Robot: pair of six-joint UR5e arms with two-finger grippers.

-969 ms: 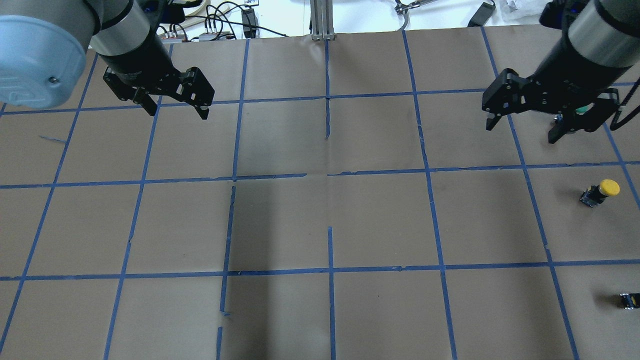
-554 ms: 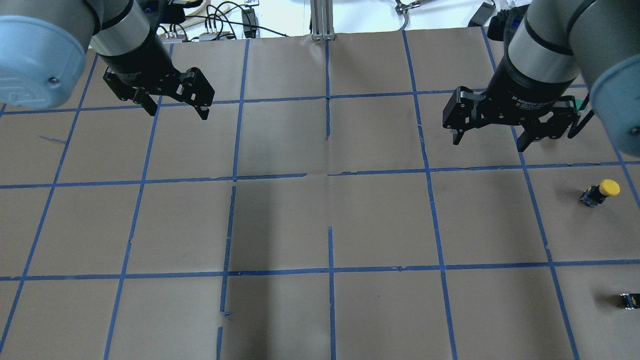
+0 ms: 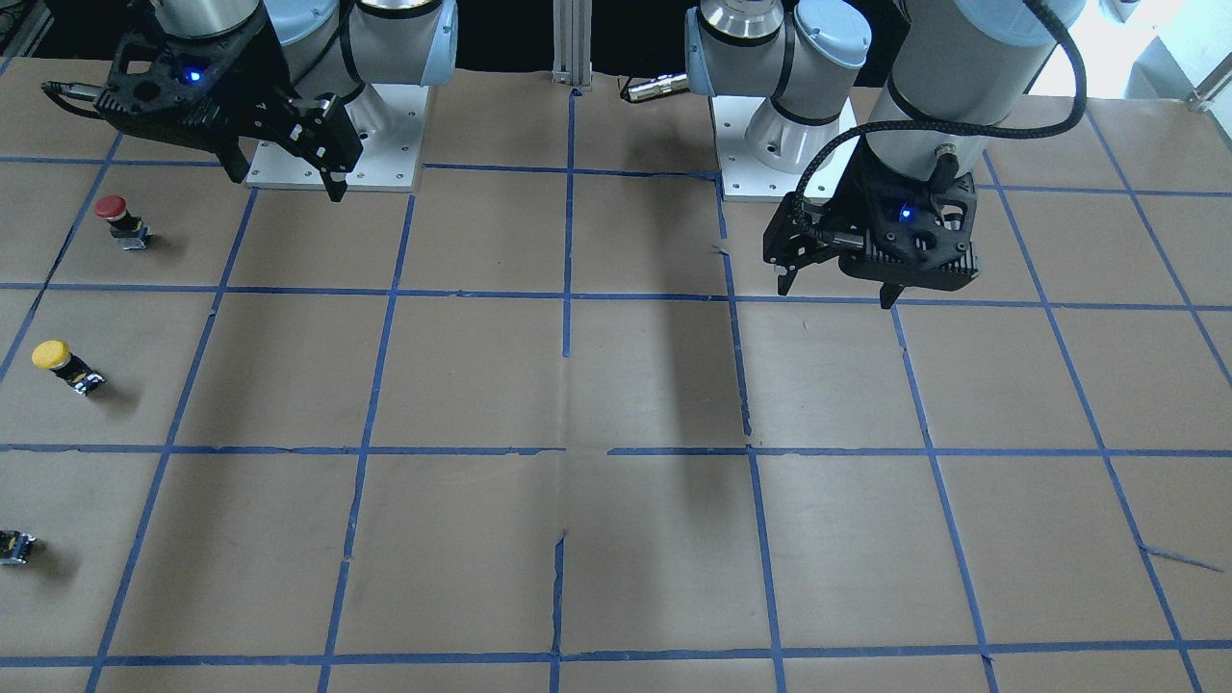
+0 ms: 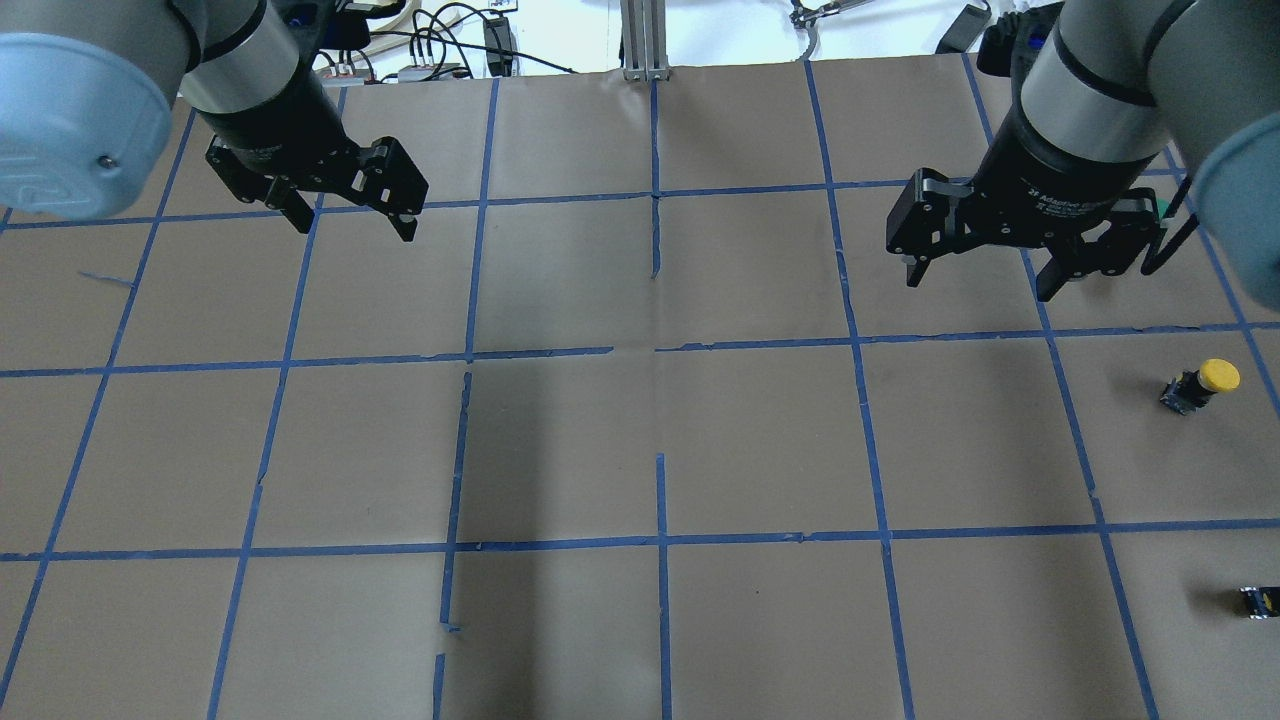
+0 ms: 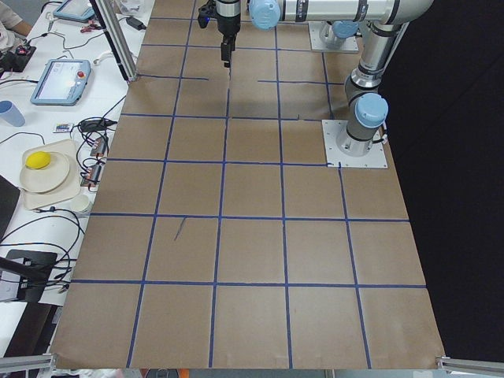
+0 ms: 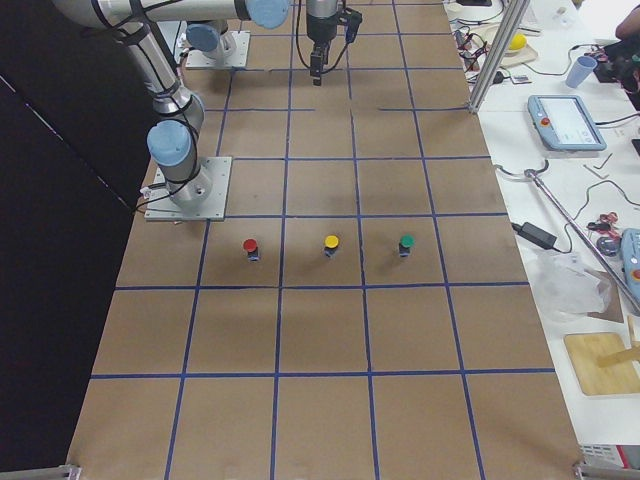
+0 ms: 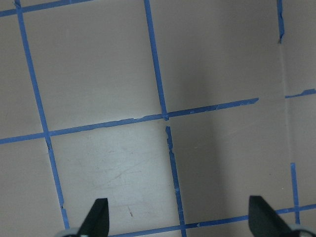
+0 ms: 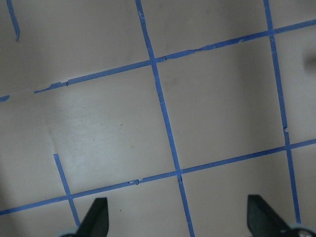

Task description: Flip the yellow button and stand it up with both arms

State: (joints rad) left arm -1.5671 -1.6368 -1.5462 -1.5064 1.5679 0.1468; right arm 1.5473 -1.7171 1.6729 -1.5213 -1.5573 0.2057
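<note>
The yellow button (image 4: pixel 1205 382) stands on the brown paper near the table's right edge, cap up as far as I can tell. It also shows in the front view (image 3: pixel 58 362) and the right exterior view (image 6: pixel 331 245). My right gripper (image 4: pixel 980 285) is open and empty, hovering well to the left of the button and farther back; it also shows in the front view (image 3: pixel 286 183). My left gripper (image 4: pixel 353 226) is open and empty over the far left of the table, also in the front view (image 3: pixel 837 294). Both wrist views show only taped paper between open fingertips (image 7: pixel 98 217) (image 8: pixel 98 217).
A red-capped button (image 3: pixel 115 217) stands on the robot's side of the yellow one. A green-capped button (image 6: pixel 406 244) stands beyond it. The small black block (image 4: pixel 1258 600) at the top view's right edge is the red-capped button's body. Blue tape lines (image 4: pixel 660 350) grid the paper. Cables lie past the far edge.
My right arm swung left toward the table's middle and turned its gripper, still open. It has hardly moved in the last half second. The left arm and the button have not moved.
</note>
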